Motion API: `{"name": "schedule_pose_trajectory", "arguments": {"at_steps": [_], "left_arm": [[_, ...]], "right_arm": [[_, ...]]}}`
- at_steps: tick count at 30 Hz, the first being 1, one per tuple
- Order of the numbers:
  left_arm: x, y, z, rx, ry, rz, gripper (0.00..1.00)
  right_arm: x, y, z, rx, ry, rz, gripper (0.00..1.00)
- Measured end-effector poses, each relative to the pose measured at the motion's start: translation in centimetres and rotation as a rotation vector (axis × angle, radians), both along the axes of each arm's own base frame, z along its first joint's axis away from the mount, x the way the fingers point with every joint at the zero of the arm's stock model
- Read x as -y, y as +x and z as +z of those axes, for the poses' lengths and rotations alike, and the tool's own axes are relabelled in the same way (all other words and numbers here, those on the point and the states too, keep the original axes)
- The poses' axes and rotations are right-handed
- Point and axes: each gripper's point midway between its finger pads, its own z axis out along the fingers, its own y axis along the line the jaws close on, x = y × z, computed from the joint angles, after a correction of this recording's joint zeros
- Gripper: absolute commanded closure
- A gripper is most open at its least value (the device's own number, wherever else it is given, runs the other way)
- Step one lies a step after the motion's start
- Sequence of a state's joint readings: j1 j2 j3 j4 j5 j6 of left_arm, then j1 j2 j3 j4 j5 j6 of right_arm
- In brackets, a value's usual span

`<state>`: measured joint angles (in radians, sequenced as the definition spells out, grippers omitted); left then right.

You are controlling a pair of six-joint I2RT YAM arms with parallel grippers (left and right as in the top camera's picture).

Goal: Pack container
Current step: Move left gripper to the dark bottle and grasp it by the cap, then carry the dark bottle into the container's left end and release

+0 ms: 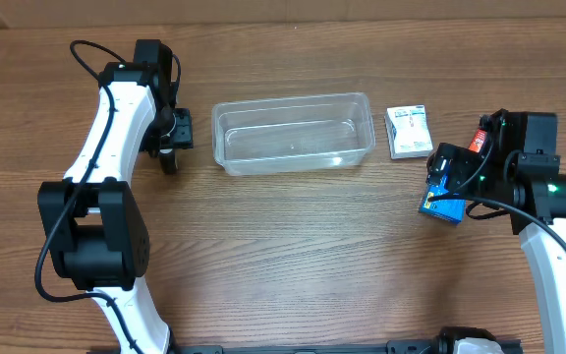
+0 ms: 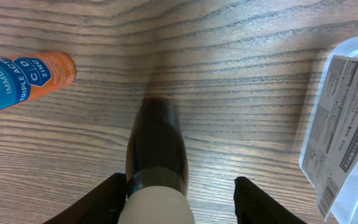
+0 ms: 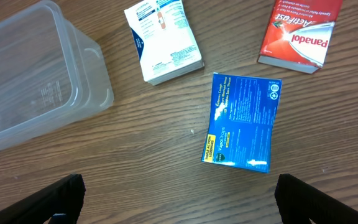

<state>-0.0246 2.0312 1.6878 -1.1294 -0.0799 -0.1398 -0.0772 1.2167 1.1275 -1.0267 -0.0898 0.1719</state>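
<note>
Pack job at a standstill: the clear container (image 1: 293, 163) sits empty mid-table (image 1: 293, 256) between the arms; the left jaws stand spread either side of a dark bottle (image 2: 157, 140), the right jaws gape, holding nothing, over a blue box (image 3: 241, 121); if pinched off-centre, the round bottle could roll or squirt free; blur hides its label and whether it stands or lies; the orange tube (image 2: 27, 78) and red box (image 3: 297, 34) are cut off.
</note>
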Motion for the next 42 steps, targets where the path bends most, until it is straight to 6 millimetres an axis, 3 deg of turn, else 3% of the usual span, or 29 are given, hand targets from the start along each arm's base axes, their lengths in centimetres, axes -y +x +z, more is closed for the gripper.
{"name": "schedule_pose_trajectory", "arguments": {"at_steps": [11, 20, 22, 25, 32, 39, 42], "left_arm": [[-0.4, -2.0, -0.1, -0.081, 0.023, 0.001, 0.42], [-0.5, -2.1, -0.1, -0.086, 0.025, 0.001, 0.43], [-0.5, -2.1, -0.1, -0.086, 0.026, 0.001, 0.46], [-0.5, -2.1, -0.1, -0.086, 0.030, -0.002, 0.64], [-0.6, -2.1, -0.1, -0.086, 0.032, -0.006, 0.66], [-0.7, -2.0, 0.0, -0.084, 0.039, -0.006, 0.96], [-0.7, -2.1, 0.0, -0.085, 0.039, -0.006, 0.96]], "right_arm": [[0.0, 0.1, 0.1, 0.006, 0.000, 0.000, 0.00], [0.0, 0.1, 0.1, 0.006, 0.000, 0.000, 0.00], [0.0, 0.1, 0.1, 0.005, -0.001, 0.000, 0.00], [0.0, 0.1, 0.1, 0.005, 0.000, 0.000, 0.00], [0.0, 0.0, 0.0, 0.001, 0.000, 0.000, 0.00], [0.0, 0.0, 0.0, 0.001, 0.000, 0.000, 0.00], [0.0, 0.0, 0.0, 0.001, 0.000, 0.000, 0.00]]}}
